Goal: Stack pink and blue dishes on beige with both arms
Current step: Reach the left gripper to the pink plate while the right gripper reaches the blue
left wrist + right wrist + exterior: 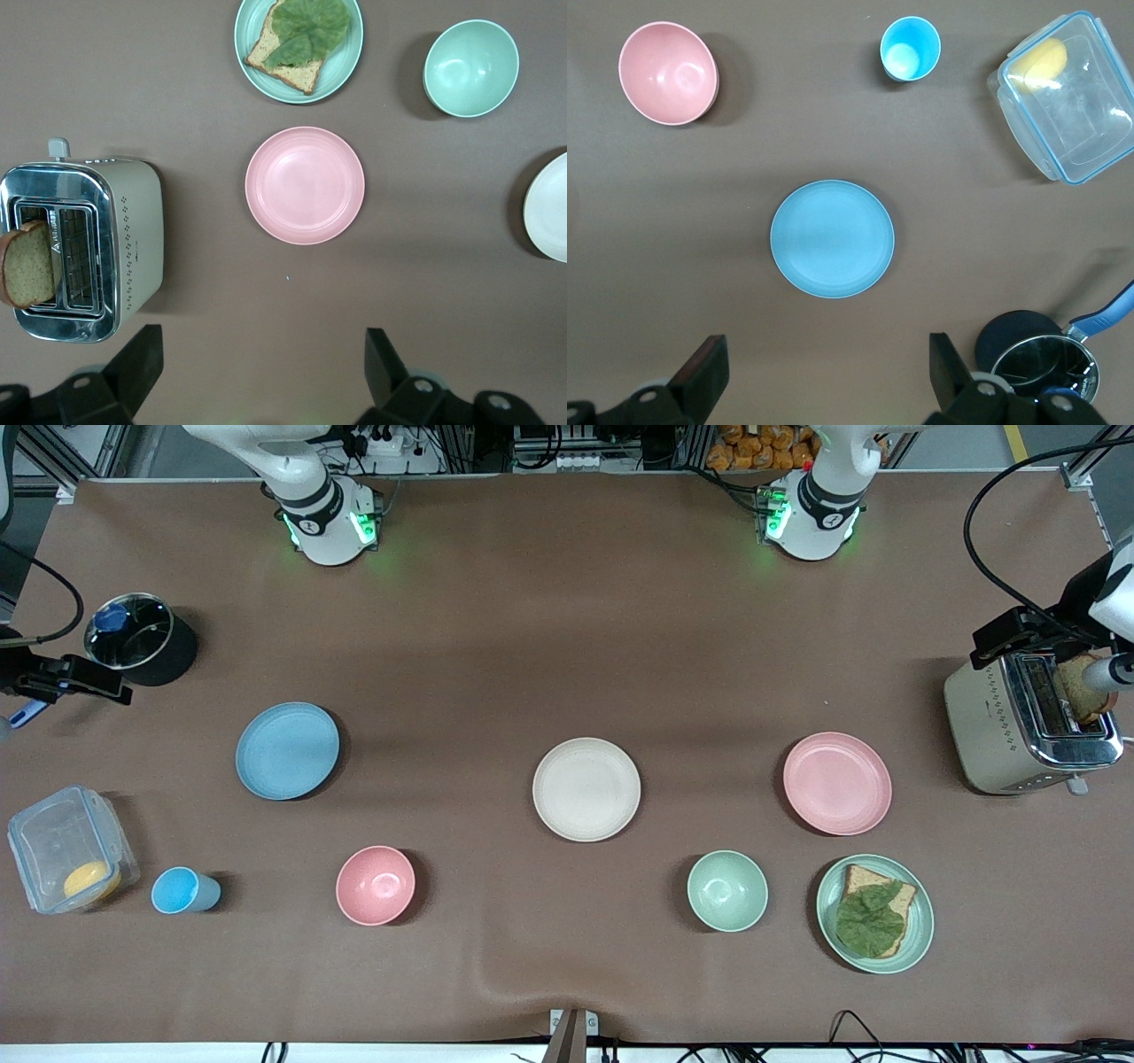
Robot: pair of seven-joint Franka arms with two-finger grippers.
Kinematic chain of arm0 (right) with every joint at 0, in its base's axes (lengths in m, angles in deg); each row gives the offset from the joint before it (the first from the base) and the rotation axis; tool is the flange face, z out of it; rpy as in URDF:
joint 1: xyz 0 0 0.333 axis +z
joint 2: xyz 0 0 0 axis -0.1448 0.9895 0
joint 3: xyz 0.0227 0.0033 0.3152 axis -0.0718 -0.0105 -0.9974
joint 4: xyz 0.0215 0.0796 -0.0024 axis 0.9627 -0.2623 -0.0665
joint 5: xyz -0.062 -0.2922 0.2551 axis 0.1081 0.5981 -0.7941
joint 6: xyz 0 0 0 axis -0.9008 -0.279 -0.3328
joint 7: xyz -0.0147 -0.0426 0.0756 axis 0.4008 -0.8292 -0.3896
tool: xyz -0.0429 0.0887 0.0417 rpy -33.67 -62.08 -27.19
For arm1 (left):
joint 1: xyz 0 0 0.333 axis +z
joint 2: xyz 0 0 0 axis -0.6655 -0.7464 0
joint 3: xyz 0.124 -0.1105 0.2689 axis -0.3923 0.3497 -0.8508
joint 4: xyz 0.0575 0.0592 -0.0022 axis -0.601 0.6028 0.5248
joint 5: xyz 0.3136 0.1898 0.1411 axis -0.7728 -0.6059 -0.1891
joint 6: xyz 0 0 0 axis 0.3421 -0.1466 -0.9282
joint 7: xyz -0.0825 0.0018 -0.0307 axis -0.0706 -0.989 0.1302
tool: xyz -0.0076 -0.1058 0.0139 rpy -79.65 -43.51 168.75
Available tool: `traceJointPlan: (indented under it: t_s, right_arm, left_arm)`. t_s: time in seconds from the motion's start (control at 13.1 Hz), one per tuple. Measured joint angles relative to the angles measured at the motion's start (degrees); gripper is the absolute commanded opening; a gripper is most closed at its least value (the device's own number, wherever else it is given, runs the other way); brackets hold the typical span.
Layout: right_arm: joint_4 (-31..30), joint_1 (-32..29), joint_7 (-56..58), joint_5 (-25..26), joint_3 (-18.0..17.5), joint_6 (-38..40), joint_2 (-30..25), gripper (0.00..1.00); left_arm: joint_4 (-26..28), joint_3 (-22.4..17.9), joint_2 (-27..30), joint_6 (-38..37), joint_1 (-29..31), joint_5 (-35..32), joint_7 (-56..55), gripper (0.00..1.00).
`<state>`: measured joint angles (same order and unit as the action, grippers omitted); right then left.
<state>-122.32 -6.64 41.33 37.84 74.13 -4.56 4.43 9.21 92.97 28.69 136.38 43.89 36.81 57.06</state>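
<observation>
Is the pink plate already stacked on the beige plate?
No, the pink plate lies by itself on the table, apart from the bare beige plate, toward the left arm's end.

Bright even overhead light, soft shadows beside dishes, glare on toaster (1032, 722), sharp focus throughout

Bare desk (567, 629) all around the beige plate (586, 788), open path from blue plate (287, 749) and pink plate (837, 783); toaster (1019, 722) beside the pink plate, green bowl (727, 890) nearer the camera
</observation>
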Motion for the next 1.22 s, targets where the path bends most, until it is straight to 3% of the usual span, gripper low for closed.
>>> traceJointPlan:
  t_s: [0.46,0.69,0.99,1.22]
  right_arm:
    - [0.01,0.01,0.00,0.11,-0.01,-0.01,0.00,1.00]
    - [0.05,0.01,0.00,0.12,-0.01,-0.04,0.00,1.00]
    - [-0.15,0.01,0.09,0.21,-0.01,-0.01,0.59,1.00]
    - [-0.39,-0.55,0.17,0.25,0.15,-0.13,4.17,1.00]
  left_arm:
    - [0.38,-0.50,-0.14,-0.03,0.19,0.00,0.02,1.00]
    - [3.21,-0.71,-1.52,1.16,0.50,0.00,0.07,1.00]
    - [13.85,-0.84,-2.95,13.52,2.29,-0.01,0.49,1.00]
    - [22.02,-0.86,-3.62,25.67,3.46,-0.04,1.36,1.00]
